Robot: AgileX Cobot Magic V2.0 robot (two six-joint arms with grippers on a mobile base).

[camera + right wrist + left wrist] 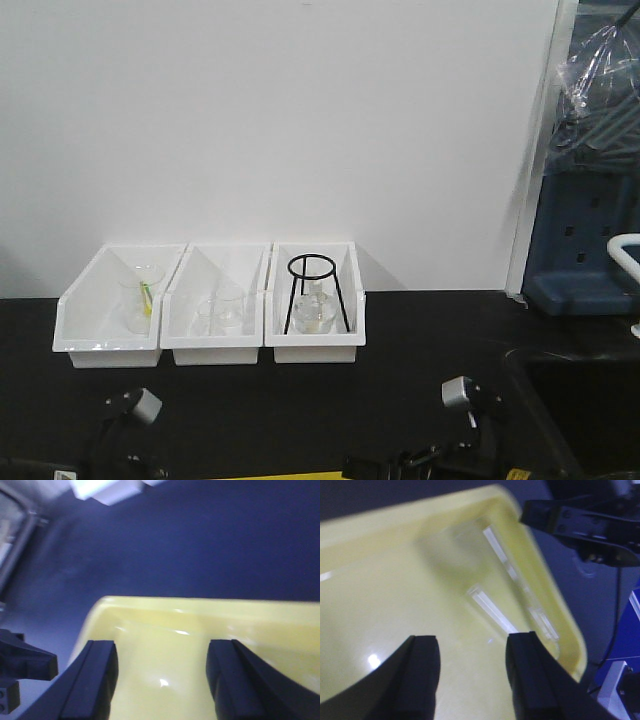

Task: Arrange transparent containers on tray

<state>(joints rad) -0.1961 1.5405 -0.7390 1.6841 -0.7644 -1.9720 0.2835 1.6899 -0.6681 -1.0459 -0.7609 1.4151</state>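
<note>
From the front view, three white bins are seen lined up against the wall on the black tabletop [420, 340]. In the left bin [85, 330] a clear beaker [142, 298] with a yellow-green item inside is standing upright. In the middle bin [180, 335] clear glassware [220, 312] is grouped, its exact kind too faint to be told. In the right bin [355, 320] a black tripod stand [317, 292] is set over a clear flask [312, 314]. Nearer than the bins, the tops of both arms are just caught at the lower edge, and a thin strip of the yellow tray [300, 477] is glimpsed between them.

Over to the left wrist view: the left gripper [472, 672] is held above the yellow tray [380, 605], its dark fingers [422, 675] well apart with nothing between them. A pale reflection of light is seen in the tray beyond the fingers, and a second reflection lies near the tray's far rim. The picture is blurred. The other arm [580, 522] shows beyond that rim.

Now the right wrist view: the right gripper [162, 677] is poised over a corner of the same tray [165, 645], fingers [95, 677] spread wide and empty. Dark tabletop [200, 540] is seen beyond the tray, with a white bin [107, 489] at the top edge.
</note>
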